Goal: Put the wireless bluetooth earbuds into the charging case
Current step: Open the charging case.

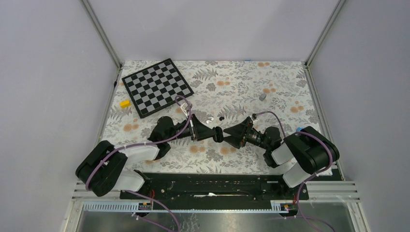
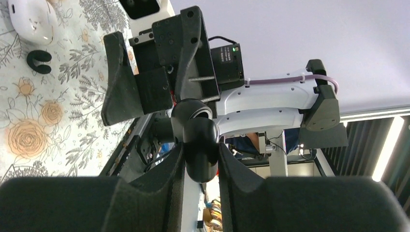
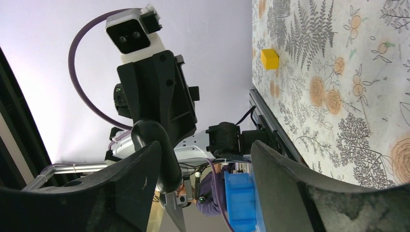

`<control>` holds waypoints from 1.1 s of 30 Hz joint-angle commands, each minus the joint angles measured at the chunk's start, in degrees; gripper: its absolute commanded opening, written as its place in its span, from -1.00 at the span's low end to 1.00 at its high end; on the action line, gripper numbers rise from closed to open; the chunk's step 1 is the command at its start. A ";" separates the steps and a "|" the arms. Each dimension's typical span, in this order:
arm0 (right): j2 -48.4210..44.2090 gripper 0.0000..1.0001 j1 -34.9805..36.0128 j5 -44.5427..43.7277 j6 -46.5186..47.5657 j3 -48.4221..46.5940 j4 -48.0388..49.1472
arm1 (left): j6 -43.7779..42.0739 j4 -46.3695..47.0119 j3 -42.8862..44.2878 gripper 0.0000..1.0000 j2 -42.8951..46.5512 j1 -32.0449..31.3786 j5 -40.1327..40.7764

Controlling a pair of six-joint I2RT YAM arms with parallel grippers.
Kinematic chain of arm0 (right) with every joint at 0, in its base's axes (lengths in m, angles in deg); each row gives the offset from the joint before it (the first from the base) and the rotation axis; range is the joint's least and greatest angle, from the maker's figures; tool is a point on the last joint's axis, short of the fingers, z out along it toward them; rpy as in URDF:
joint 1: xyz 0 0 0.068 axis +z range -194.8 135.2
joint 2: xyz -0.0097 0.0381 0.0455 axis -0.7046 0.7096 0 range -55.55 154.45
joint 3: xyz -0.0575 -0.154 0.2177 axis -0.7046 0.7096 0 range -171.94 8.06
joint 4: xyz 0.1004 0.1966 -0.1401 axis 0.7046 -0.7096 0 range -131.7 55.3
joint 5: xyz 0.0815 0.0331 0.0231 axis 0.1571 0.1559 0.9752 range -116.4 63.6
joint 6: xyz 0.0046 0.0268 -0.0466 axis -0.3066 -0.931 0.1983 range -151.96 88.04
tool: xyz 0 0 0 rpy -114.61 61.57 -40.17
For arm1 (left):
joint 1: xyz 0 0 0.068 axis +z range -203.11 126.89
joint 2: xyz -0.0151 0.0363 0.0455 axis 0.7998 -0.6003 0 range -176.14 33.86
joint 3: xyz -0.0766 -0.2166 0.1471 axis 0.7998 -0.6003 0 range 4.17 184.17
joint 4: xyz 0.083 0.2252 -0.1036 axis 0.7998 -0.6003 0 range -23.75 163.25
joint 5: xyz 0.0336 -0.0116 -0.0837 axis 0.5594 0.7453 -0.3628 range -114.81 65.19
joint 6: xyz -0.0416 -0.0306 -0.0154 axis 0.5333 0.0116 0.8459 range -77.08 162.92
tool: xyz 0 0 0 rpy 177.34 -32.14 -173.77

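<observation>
My left gripper (image 1: 216, 134) is shut on the black oval charging case and holds it above the table's middle. It is not an earbud. My right gripper (image 1: 230, 133) faces it, open. The case is just beyond the right fingertips. A small white thing lies on the table just behind the left gripper. It also shows in the left wrist view (image 2: 31, 19). One small black earbud (image 1: 221, 118) lies beside the white thing and shows in the left wrist view (image 2: 38, 61). I cannot see the second earbud.
A chessboard (image 1: 157, 87) lies at the back left, with a yellow block (image 1: 124, 103) by its near-left corner. A small grey piece (image 1: 262, 96) sits at the back right. Grey walls close three sides of the flower-patterned table (image 1: 270, 77).
</observation>
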 commanded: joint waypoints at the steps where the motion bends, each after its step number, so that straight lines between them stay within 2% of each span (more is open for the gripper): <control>1: 0.98 0.49 -0.36 -0.39 1.94 -0.30 4.92 | -5.67 -11.76 2.19 -1.00 5.31 0.70 -0.79; 6: 0.45 0.49 -0.35 0.09 3.15 -0.45 5.38 | -14.88 -31.14 7.13 -1.00 7.25 1.79 0.94; 13: -1.44 0.61 -0.36 3.65 4.97 -2.57 4.12 | -15.53 -32.72 8.99 -1.00 5.50 2.13 -2.35; 15: -3.60 0.78 -0.36 3.43 6.75 -2.37 1.45 | -16.43 -35.57 10.41 -1.00 4.86 2.13 -2.97; 16: -4.94 0.80 -0.36 3.55 8.04 -2.37 -0.35 | -17.51 -37.89 11.40 -1.00 4.60 2.15 -3.02; 18: -8.18 0.81 -0.21 3.93 12.19 -3.20 -7.46 | -18.88 -40.49 12.82 -1.00 4.73 2.13 -2.78; 23: -21.00 0.80 2.85 1.07 30.82 -10.29 -43.58 | -19.37 -41.20 14.43 -1.00 4.32 2.13 -3.89; 25: -23.66 0.79 3.58 -0.80 35.80 -12.64 -50.98 | -19.28 -40.76 14.41 -1.00 3.95 2.13 -4.29; 28: -23.77 0.69 3.59 -0.68 34.92 -11.64 -49.16 | -18.90 -39.59 14.20 -1.00 3.65 2.13 -4.84; 33: -21.02 0.42 3.60 0.14 30.61 -9.36 -41.70 | -18.45 -38.69 13.78 -1.00 4.65 2.13 -5.38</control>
